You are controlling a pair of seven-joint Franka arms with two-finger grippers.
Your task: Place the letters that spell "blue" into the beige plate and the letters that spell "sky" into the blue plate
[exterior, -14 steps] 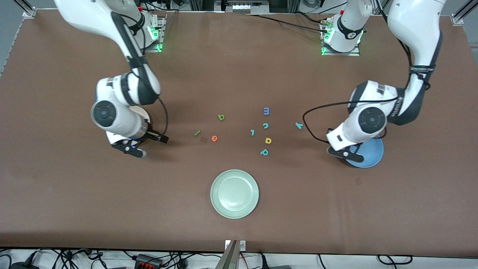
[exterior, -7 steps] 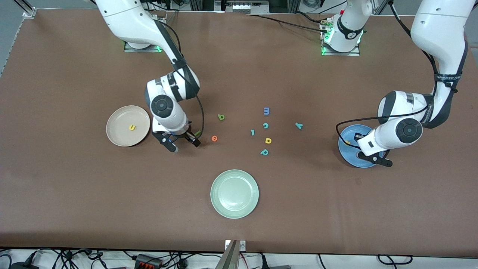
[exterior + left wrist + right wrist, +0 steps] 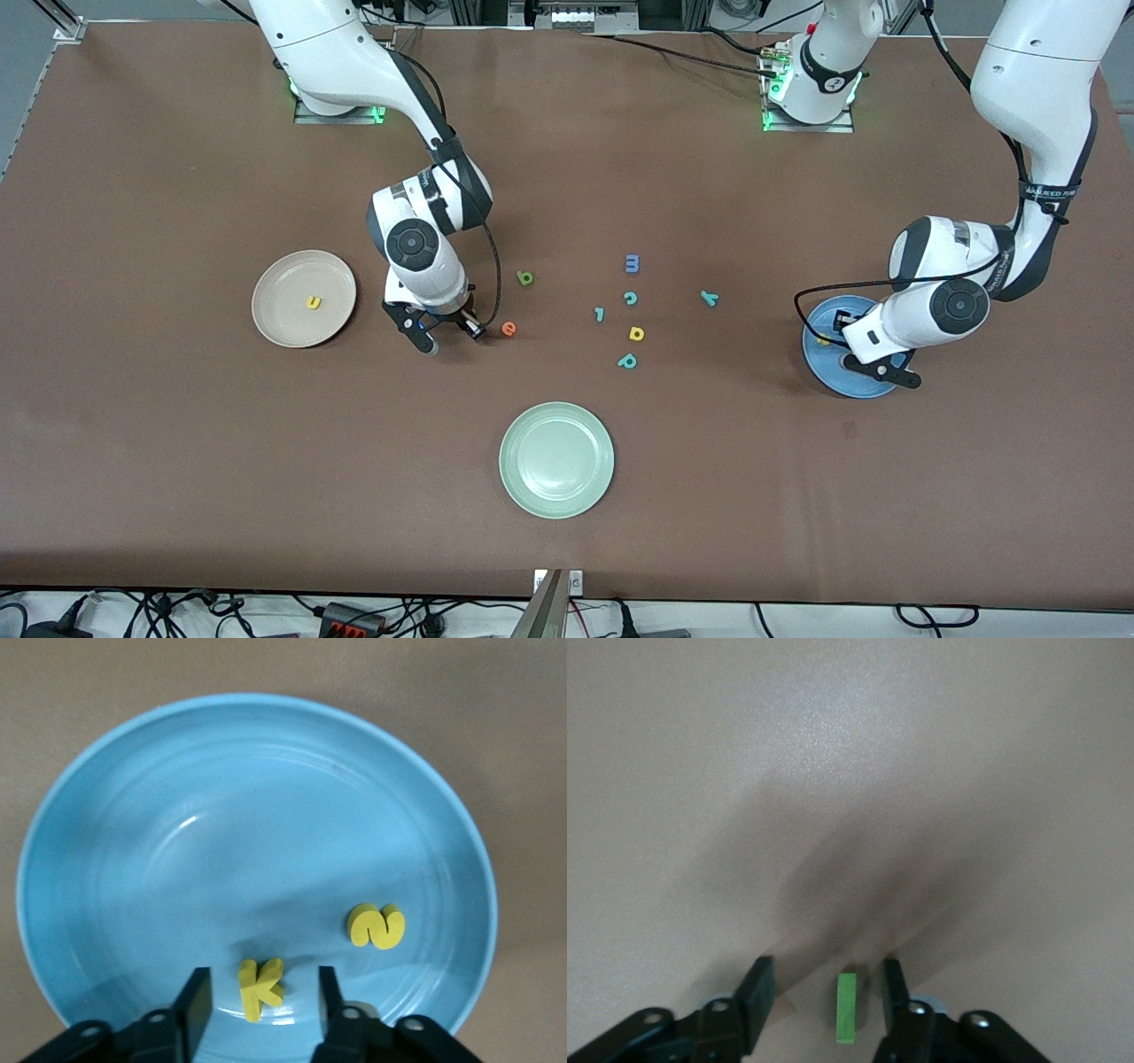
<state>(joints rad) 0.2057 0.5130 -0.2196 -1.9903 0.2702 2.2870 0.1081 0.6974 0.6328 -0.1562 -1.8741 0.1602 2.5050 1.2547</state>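
The blue plate [image 3: 837, 377] [image 3: 221, 815] lies at the left arm's end of the table. It holds the yellow "s" [image 3: 376, 926] and yellow "k" [image 3: 260, 986]. My left gripper [image 3: 858, 353] [image 3: 263, 992] hangs open over it, and the "k" lies loose between the fingers. My right gripper [image 3: 450, 338] [image 3: 828, 992] is down at the table, open, straddling the green "l" [image 3: 847, 1007] with a gap on each side. The beige plate [image 3: 275, 310] holds the yellow "u" [image 3: 313, 302]. On the table lie the green "b" [image 3: 525, 278], orange "e" [image 3: 508, 329] and teal "y" [image 3: 709, 298].
A pale green plate [image 3: 556, 459] sits nearest the front camera. Loose letters lie mid-table: a blue "m" [image 3: 632, 263], teal "c" [image 3: 630, 298], teal hooked piece [image 3: 600, 314], yellow "a" [image 3: 636, 333] and teal "p" [image 3: 627, 361].
My right arm swung from over the beige plate to the green "l", and its fingers narrowed around it. My left gripper shifted over the blue plate and opened, leaving the "k" there.
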